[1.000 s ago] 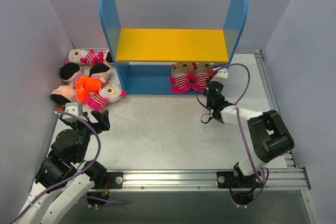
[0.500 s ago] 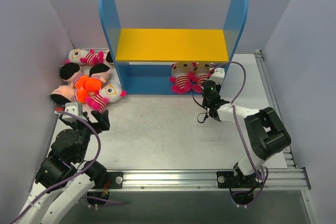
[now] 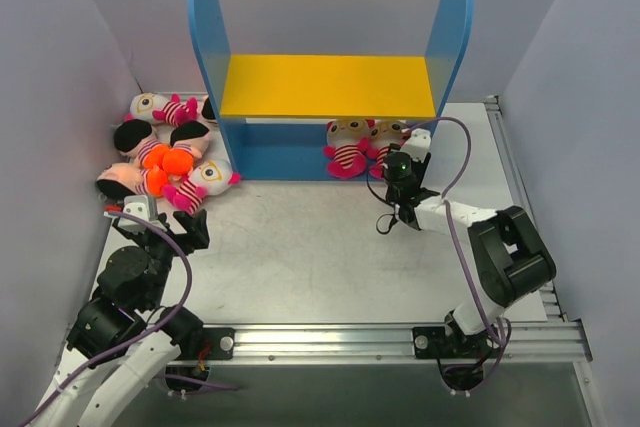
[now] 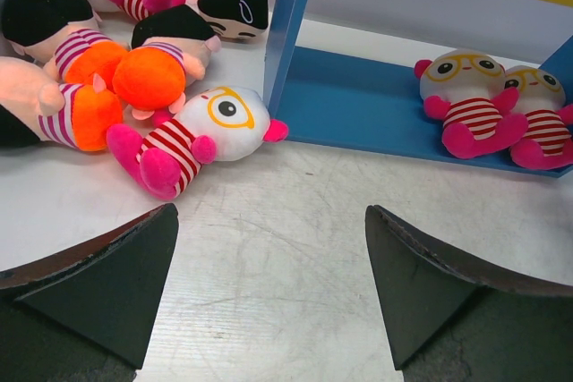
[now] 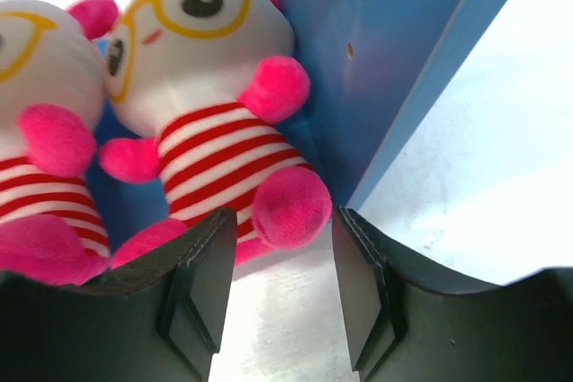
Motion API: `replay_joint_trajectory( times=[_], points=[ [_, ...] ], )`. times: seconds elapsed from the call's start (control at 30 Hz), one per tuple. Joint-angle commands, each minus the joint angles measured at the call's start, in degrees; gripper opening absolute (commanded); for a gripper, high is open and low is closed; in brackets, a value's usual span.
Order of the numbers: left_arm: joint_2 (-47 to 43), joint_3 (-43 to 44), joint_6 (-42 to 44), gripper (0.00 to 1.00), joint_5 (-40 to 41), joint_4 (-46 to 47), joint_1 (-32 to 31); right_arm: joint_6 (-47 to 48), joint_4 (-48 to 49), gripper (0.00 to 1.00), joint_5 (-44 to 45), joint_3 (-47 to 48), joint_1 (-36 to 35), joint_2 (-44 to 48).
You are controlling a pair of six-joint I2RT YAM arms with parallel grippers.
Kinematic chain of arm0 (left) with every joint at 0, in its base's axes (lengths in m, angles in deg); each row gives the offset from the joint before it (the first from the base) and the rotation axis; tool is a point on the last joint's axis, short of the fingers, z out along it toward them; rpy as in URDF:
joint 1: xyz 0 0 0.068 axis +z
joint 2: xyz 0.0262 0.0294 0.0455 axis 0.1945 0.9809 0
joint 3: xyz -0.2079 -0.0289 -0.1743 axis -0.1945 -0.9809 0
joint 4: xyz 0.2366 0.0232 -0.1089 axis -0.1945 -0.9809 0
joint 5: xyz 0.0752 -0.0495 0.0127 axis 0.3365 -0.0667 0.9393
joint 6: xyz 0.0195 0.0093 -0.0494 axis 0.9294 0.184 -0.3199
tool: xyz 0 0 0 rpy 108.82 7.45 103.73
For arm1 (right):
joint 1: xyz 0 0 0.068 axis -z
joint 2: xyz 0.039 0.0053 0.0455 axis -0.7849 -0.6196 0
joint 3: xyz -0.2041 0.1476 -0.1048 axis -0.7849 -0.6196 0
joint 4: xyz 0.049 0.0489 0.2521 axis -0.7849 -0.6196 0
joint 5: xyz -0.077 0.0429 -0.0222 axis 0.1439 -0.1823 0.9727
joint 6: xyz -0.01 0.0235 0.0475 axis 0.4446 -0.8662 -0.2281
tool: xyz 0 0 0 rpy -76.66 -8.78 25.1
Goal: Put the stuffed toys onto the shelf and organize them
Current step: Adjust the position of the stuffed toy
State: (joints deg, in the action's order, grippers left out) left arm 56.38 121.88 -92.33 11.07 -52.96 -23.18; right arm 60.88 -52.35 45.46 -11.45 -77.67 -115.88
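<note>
Has just eased the right claw [image 5: 282, 239] apart after keeping it pressed together a second ago; now shows it partly spread and pinching nothing, with one pink foot of the striped doll [image 5: 210, 131] just ahead of the gap. Has also crept slightly closer to the shelf [image 3: 325, 87] over that second.

Leaves that doll sitting on the blue bottom level, tucked against the inside of the right side panel [image 5: 394, 60] and touching a second striped doll [image 5: 36, 131] on its left. Looks like a let-go or the end of a nudge; cannot tell which. Probably counts two dolls as settled on the shelf. Still has six to fetch from the heap [image 3: 165, 157] on the table [image 3: 320, 247], outside the shelf's left panel. Has put none on the yellow board [image 3: 330, 72] so far.

Stretches the right arm [image 3: 470, 222] low and forward across the table, with the wrist just in front of the bottom level at its right end and the claw aimed at the doll's feet. Holds the left arm [image 3: 130, 277] folded back near its base at the near left corner, with the left claw [image 4: 269, 248] spread wide, gripping nothing, pointed over bare table towards the heap and stopping short of it
</note>
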Motion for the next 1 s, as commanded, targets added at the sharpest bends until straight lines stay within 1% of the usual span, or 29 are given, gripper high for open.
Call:
replay_joint_trajectory(
  times=[0.0, 0.07, 0.17, 0.3, 0.4, 0.43, 0.57, 0.7, 0.97],
  points=[
    [0.0, 0.3, 0.7, 0.94, -0.8, 0.5, 0.4, 0.0, 1.3, 0.48, -2.0, 0.7, -0.8, 5.4],
    [0.0, 0.3, 0.7, 0.94, -0.7, 0.5, 0.4, 0.5, 1.4, 0.5, -3.9, 0.6, -1.1, 6.6],
    [0.0, 0.3, 0.7, 0.94, -0.9, 0.5, 0.4, 1.8, 2.6, 0.5, -10.1, 0.0, -1.3, 9.1],
    [0.0, 0.3, 0.7, 0.94, -1.0, 0.6, 0.6, 2.2, 2.3, 0.58, -19.4, 1.8, -1.4, 8.7],
    [-0.1, 0.4, 0.7, 0.94, -1.0, 0.5, 0.6, 1.0, 2.7, 0.6, -20.7, 2.4, -1.6, 7.3],
    [0.0, 0.3, 0.7, 0.94, -1.0, 0.5, 0.6, 0.8, 3.6, 0.63, -20.9, 2.5, -1.6, 7.0],
    [-0.2, 0.3, 0.7, 0.94, -1.1, 0.5, 0.6, 0.3, 4.5, 0.65, -22.2, 3.9, -2.0, 4.2],
    [0.0, 0.3, 0.7, 0.94, -1.1, 0.6, 0.6, -0.3, 7.2, 0.65, -23.0, 4.6, -2.4, 1.2],
    [0.0, 0.3, 0.7, 0.94, -1.2, 0.6, 0.7, -1.9, 9.5, 0.65, -23.5, 6.3, -2.5, -4.1]
  ],
)
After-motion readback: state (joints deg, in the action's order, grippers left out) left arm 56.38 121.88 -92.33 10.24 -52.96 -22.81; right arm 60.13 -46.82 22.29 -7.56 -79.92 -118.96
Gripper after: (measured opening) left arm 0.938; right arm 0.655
